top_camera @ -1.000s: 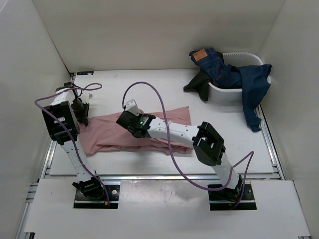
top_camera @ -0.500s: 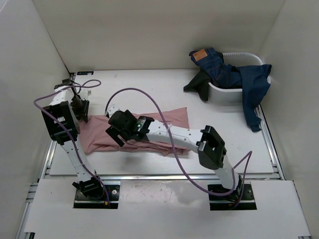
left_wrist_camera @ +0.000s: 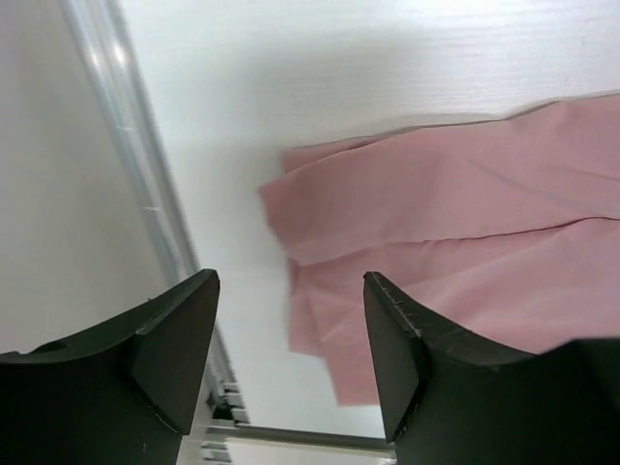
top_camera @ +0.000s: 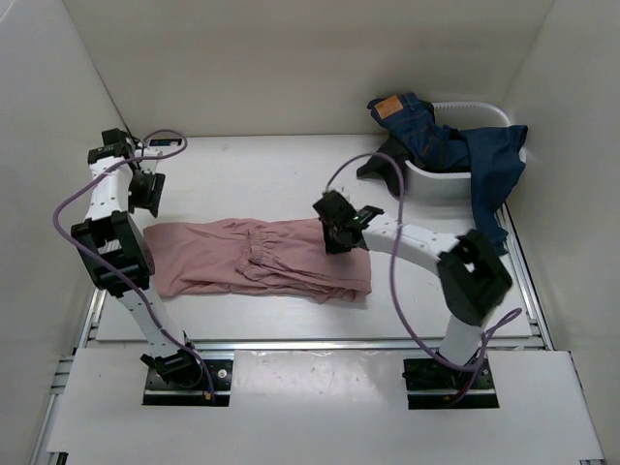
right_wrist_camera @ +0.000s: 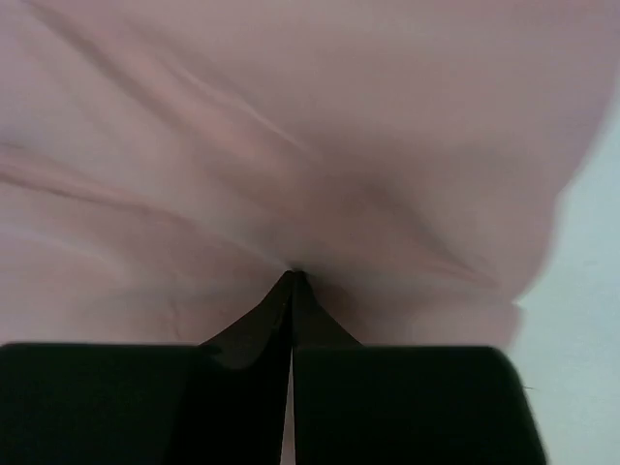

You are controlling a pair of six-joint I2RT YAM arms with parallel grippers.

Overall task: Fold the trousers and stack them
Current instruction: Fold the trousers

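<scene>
The dusty-pink trousers [top_camera: 223,257] lie folded lengthwise across the middle of the table, with the gathered waist near the centre. My left gripper [top_camera: 145,194] hangs above the table's far-left corner, just beyond the cloth's left end. In the left wrist view it [left_wrist_camera: 291,281] stands open with nothing between its fingers, and the trousers' end [left_wrist_camera: 436,203] shows past them. My right gripper [top_camera: 332,237] is moving just above the right end of the trousers. In the right wrist view it [right_wrist_camera: 293,274] is shut, with pink fabric [right_wrist_camera: 291,145] blurred below its tips.
A white basket [top_camera: 455,184] stands at the back right with blue jeans [top_camera: 436,136] draped over its rim and a dark garment [top_camera: 383,165] beside it. A metal rail [left_wrist_camera: 145,194] runs along the table's left edge. White walls enclose the table.
My left gripper opened, let go of the trousers' left end and lifted away towards the back. My right gripper moved from the left-middle of the cloth to its right end, opening and shutting again.
</scene>
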